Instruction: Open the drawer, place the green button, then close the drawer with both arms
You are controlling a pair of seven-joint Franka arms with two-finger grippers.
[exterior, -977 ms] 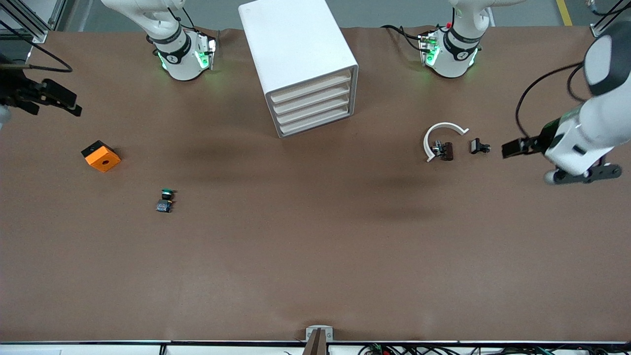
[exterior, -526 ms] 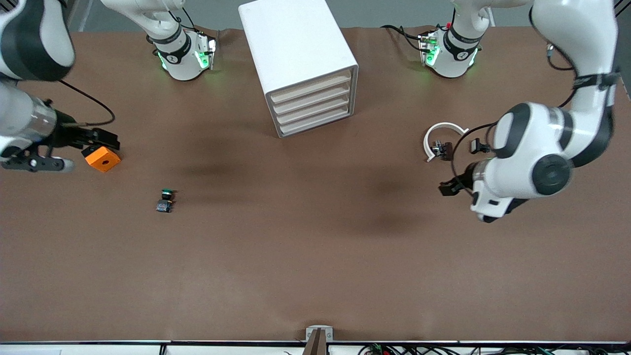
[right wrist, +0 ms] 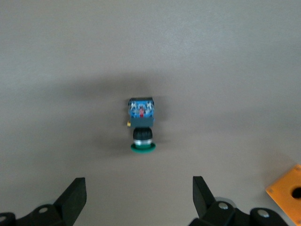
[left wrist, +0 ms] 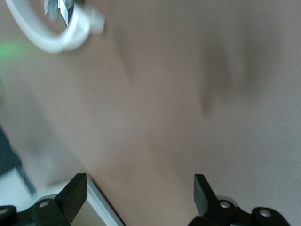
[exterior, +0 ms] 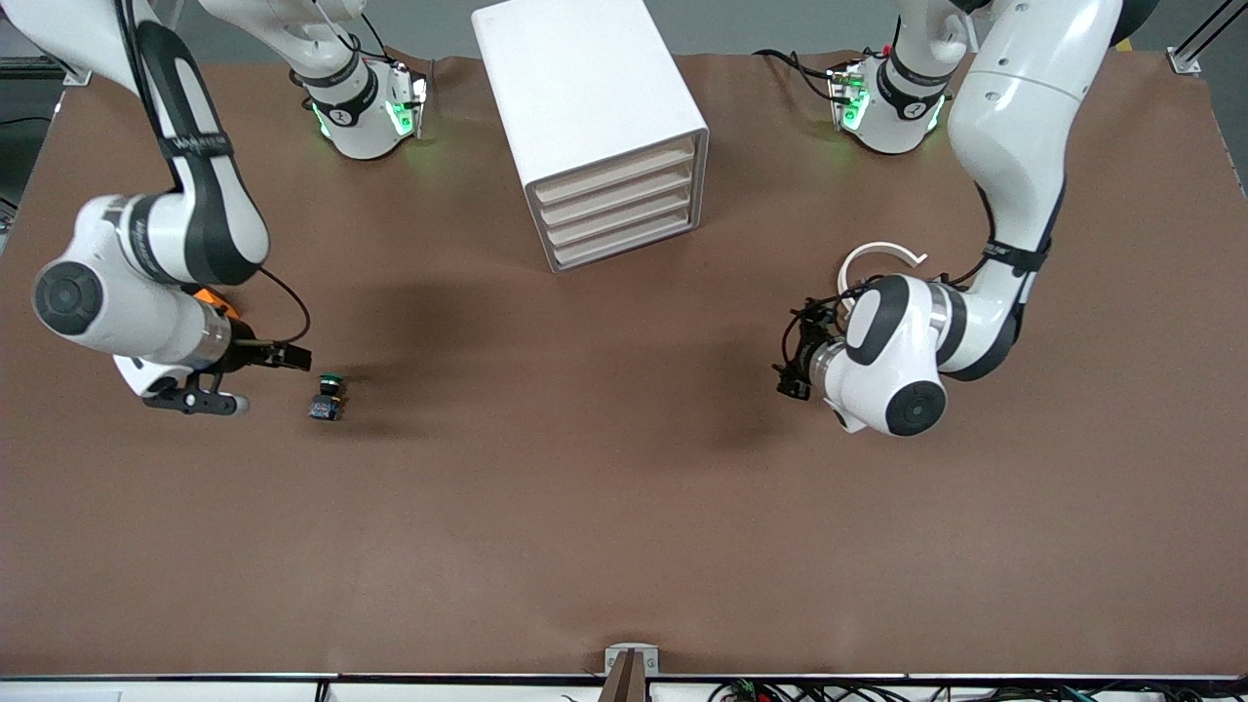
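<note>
Button (exterior: 328, 397) position relative to the two grippers. Right gripper (exterior: 289, 356), fingers spread wide and empty, hovers well above the table just beside the button, toward the right arm's end of the table; in the right wrist view the button (right wrist: 141, 125) lies centred between the fingers (right wrist: 75, 193), long axis pointing back at the wrist, green cap nearest. The right arm is clearly the nearer one, elbow folded over the orange block (exterior: 216, 300). Left gripper (exterior: 798, 363), likewise open and empty, hangs near the white arc (exterior: 880, 255), apparently aimed toward the cabinet (exterior: 585, 97), whose lowest drawer (exterior: 629, 241) is shut.
</note>
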